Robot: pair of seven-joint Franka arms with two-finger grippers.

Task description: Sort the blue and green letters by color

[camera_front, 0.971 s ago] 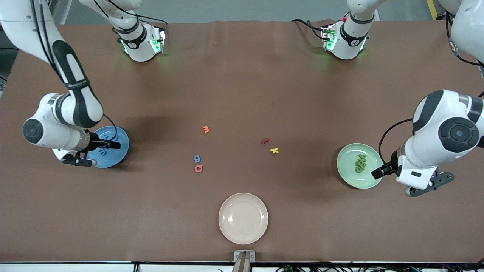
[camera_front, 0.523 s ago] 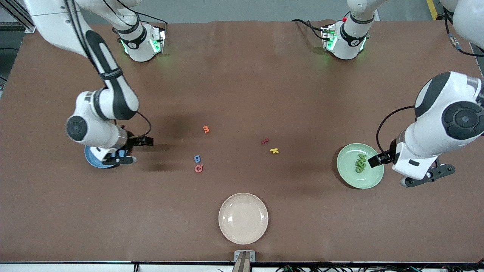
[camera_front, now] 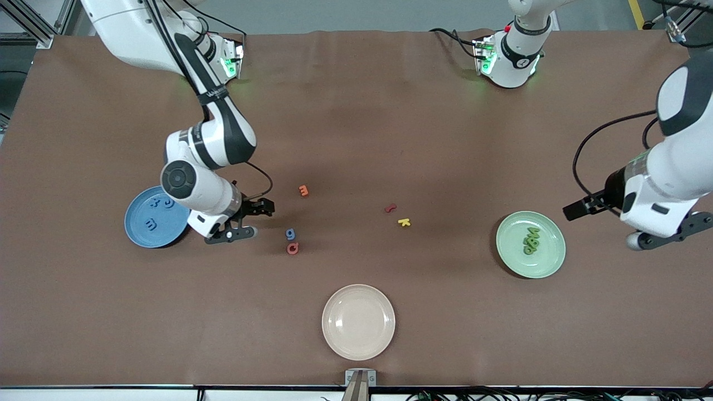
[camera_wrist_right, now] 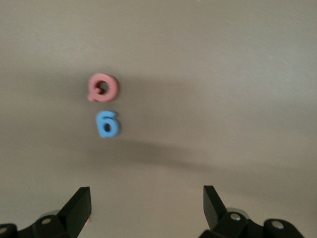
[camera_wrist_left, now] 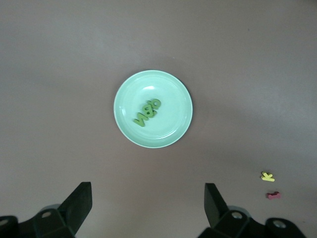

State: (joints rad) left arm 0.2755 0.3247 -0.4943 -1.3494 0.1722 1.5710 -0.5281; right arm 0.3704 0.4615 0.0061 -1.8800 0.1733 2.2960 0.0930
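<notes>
One blue letter [camera_front: 290,234] [camera_wrist_right: 107,124] lies on the table near the middle, just beside a pink letter [camera_front: 292,248] [camera_wrist_right: 103,87]. Three more blue letters [camera_front: 151,224] lie on the blue plate [camera_front: 139,236] toward the right arm's end. Several green letters [camera_front: 531,240] [camera_wrist_left: 147,112] lie in a cluster on the green plate [camera_front: 548,256] [camera_wrist_left: 126,91] toward the left arm's end. My right gripper [camera_front: 266,208] [camera_wrist_right: 146,203] hangs open and empty over the table between the blue plate and the loose blue letter. My left gripper [camera_front: 571,213] [camera_wrist_left: 147,203] is open and empty over the table beside the green plate.
An orange letter [camera_front: 303,190], a dark red letter [camera_front: 390,208] [camera_wrist_left: 273,195] and a yellow letter [camera_front: 404,222] [camera_wrist_left: 267,176] lie loose mid-table. An empty cream plate [camera_front: 358,322] stands near the front edge.
The right arm has swung from over the blue plate toward the loose blue letter. The left arm has drawn away from over the green plate toward its own end. Both grippers stayed open.
</notes>
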